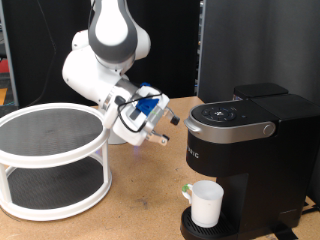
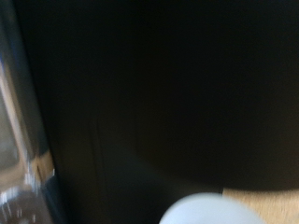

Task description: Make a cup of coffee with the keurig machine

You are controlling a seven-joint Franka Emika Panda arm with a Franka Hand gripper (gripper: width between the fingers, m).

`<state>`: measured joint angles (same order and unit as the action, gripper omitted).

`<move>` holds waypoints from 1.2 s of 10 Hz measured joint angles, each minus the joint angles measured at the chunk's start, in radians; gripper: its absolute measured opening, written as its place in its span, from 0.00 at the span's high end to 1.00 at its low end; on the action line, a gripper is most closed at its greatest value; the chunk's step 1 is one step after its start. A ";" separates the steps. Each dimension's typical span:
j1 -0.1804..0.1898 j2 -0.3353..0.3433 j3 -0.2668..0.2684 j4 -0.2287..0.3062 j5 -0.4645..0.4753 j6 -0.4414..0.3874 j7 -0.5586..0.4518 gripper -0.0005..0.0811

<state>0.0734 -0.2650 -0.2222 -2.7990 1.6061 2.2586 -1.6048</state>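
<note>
The black keurig machine [image 1: 250, 140] stands at the exterior view's right with its silver-grey lid handle [image 1: 235, 128] down. The white cup [image 1: 206, 203] stands upright on the machine's round drip base, under the spout. My gripper [image 1: 166, 128] hangs in the air just left of the machine, at about lid height, and points towards it. Nothing shows between its fingers. The wrist view is mostly filled by the dark side of the machine [image 2: 168, 93]. A blurred white rounded shape [image 2: 210, 211], probably the cup, shows at that view's edge.
A white two-tier round rack [image 1: 50, 195] with dark mesh shelves stands at the exterior view's left on the wooden table [image 1: 140, 215]. Dark panels stand behind the arm and the machine.
</note>
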 joint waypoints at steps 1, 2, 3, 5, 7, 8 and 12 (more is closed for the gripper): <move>-0.003 -0.036 -0.005 0.001 -0.022 -0.013 0.057 0.01; -0.008 -0.073 -0.007 0.005 -0.047 -0.026 0.121 0.01; -0.012 -0.107 -0.010 -0.002 -0.064 -0.031 0.164 0.01; -0.012 -0.103 -0.009 0.003 -0.064 -0.031 0.160 0.01; -0.011 -0.131 0.002 0.020 -0.051 -0.049 0.200 0.01; -0.008 -0.158 0.010 0.029 -0.044 -0.054 0.235 0.01; -0.004 -0.275 0.056 0.057 -0.060 -0.055 0.401 0.01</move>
<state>0.0691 -0.5400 -0.1660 -2.7418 1.5458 2.2033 -1.2038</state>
